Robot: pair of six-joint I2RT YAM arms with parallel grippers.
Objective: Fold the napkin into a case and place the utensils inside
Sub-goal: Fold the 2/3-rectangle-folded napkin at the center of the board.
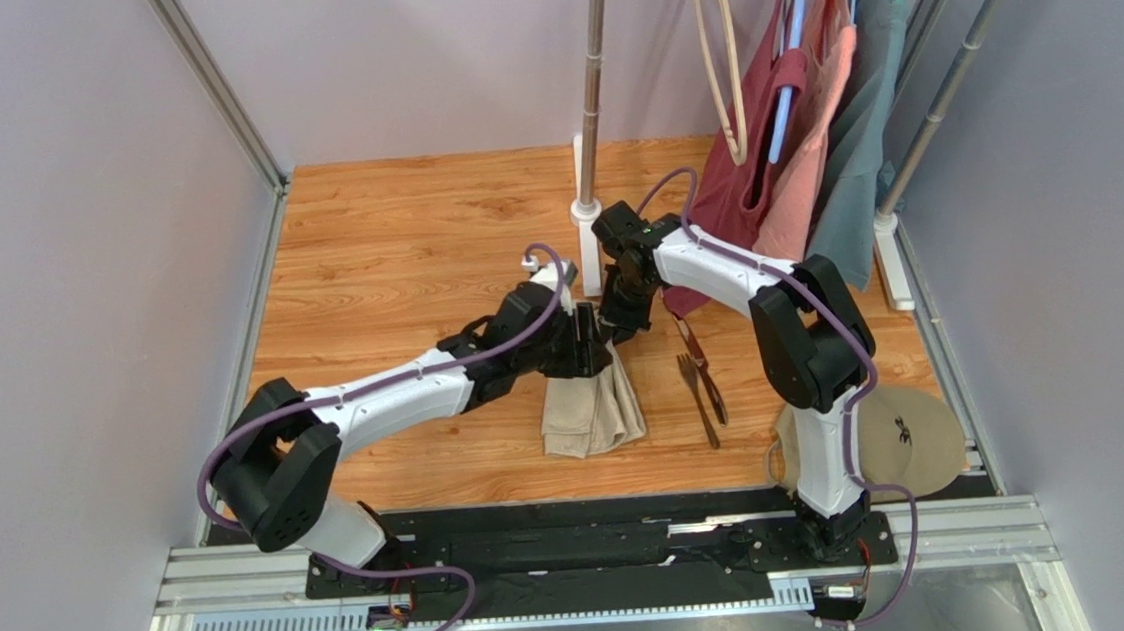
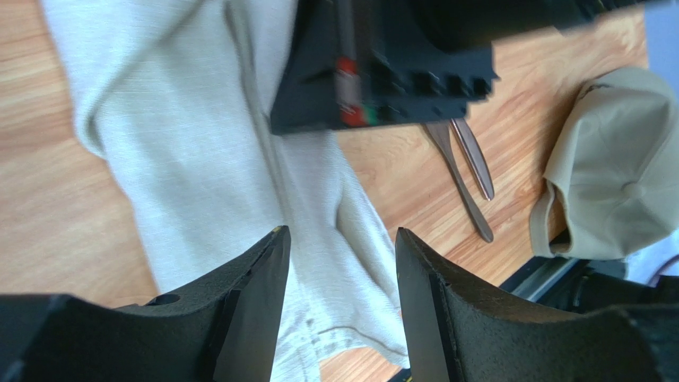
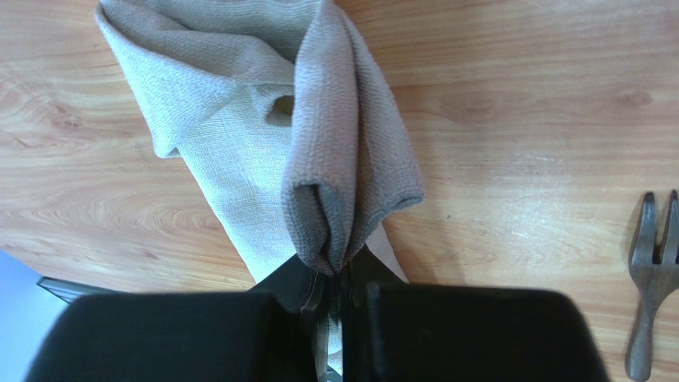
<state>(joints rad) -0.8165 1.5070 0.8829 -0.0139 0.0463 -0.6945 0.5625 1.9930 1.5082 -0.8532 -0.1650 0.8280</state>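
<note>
One napkin (image 1: 591,411), its fold pinched by right tool (image 3: 339,278); left tool (image 2: 341,235) spread above; at least two utensils (image 2: 463,187) beside

- A wood-grain tabletop (image 1: 398,253) fills the floor of the enclosure.
- A tan cap (image 2: 614,167) (a round disc from above) lies at the tabletop's near right corner.
- A maroon garment (image 1: 732,190), a salmon garment (image 1: 817,130) and a grey-teal garment (image 1: 871,141) hang side by side at the far right.
- A pale wooden hanger (image 1: 733,107) hangs just left of them.
- A metal pole (image 1: 595,42) stands upright at the far edge.
</note>
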